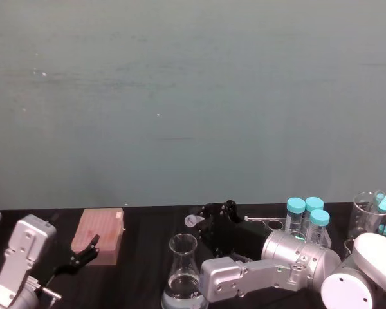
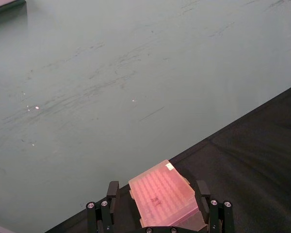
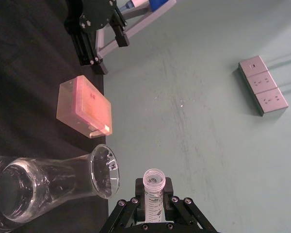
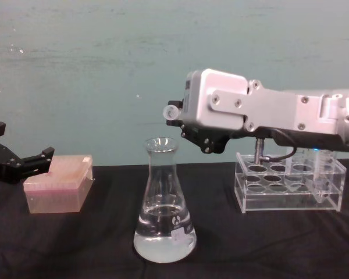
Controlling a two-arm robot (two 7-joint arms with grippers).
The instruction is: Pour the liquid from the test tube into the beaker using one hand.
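Observation:
The beaker [image 4: 163, 197], a clear conical flask, stands on the black table with clear liquid [image 4: 163, 241] pooled in its base. My right gripper [image 4: 183, 119] is shut on the test tube [image 4: 173, 112], a slim clear tube lying nearly level. Its open mouth points left, just above and to the right of the flask's lip. In the right wrist view the test tube [image 3: 153, 187] sits between my fingers beside the beaker [image 3: 48, 182]. I cannot tell whether any liquid is in the tube. My left gripper [image 4: 23, 163] rests open at the far left.
A pink box [image 4: 58, 183] lies by the left gripper [image 2: 156, 190]. A clear acrylic rack [image 4: 288, 180] stands to the right of the flask, with teal-capped tubes [image 1: 305, 212] in it. A glass container [image 1: 367, 215] stands at the far right.

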